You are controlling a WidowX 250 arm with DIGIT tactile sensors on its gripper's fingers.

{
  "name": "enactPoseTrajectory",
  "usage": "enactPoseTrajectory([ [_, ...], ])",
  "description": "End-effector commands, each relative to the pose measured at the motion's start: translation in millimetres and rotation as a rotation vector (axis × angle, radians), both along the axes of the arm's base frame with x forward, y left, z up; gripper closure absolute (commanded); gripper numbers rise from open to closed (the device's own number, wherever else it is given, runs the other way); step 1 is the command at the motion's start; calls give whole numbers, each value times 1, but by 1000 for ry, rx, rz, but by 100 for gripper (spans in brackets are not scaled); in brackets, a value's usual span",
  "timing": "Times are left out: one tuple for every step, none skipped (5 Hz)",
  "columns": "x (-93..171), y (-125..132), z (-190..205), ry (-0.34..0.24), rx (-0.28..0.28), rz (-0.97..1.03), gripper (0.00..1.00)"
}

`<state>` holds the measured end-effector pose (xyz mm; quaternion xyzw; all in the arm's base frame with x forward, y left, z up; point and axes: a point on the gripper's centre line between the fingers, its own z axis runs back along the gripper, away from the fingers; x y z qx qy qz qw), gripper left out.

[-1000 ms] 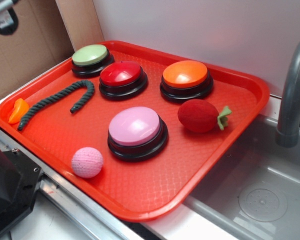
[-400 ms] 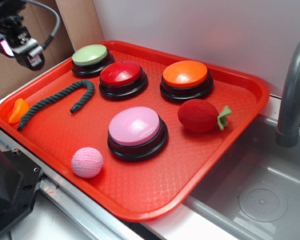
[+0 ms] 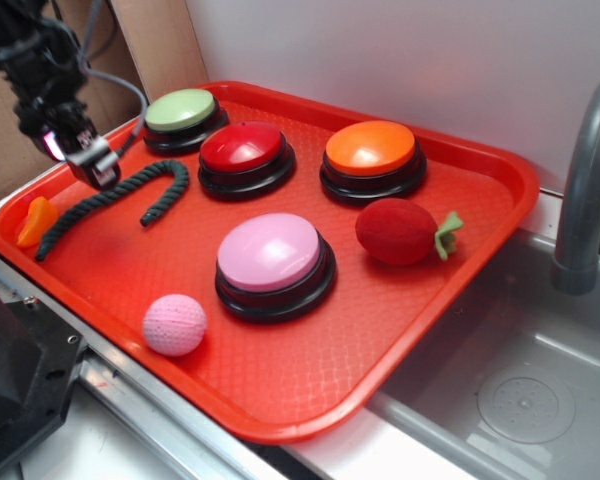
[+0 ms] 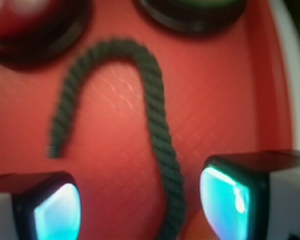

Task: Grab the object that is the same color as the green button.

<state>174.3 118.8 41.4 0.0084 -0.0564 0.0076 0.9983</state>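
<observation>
The black gripper (image 3: 92, 168) hangs over the far-left part of the tray with its two fingers spread wide and nothing between them; in the wrist view the glowing pads (image 4: 57, 212) sit one on each side of the long dark green twisted rope (image 4: 160, 130), whose straight run passes between them, closer to the right pad. That rope (image 3: 110, 200) lies flat on the red plastic tray (image 3: 280, 410), hooked like a cane, its curved end just near of the pale green dome button (image 3: 180, 110) that sets the colour to match, its tail reaching left to a small orange piece (image 3: 35, 220) at the tray's rim. To the right stand the dark red button (image 3: 242, 148) and the orange button (image 3: 370, 148); nearer are the pink button (image 3: 270, 252), a pink knitted ball (image 3: 174, 324) and a red plush fruit with a green leaf (image 3: 405, 232). To grip well, I judge the fingers should centre across the straight stretch, descend until the tips nearly meet the tray, then close squarely, since a thin limp cord slips aside easily.
</observation>
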Motion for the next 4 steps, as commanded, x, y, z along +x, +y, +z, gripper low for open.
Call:
enactPoseTrajectory([
  [3,21,-18,-1,78,26,0],
  [3,24,-22,-4,59,45,41],
  [3,25,-25,-13,40,42,100],
  [3,24,-27,-12,18,38,100],
])
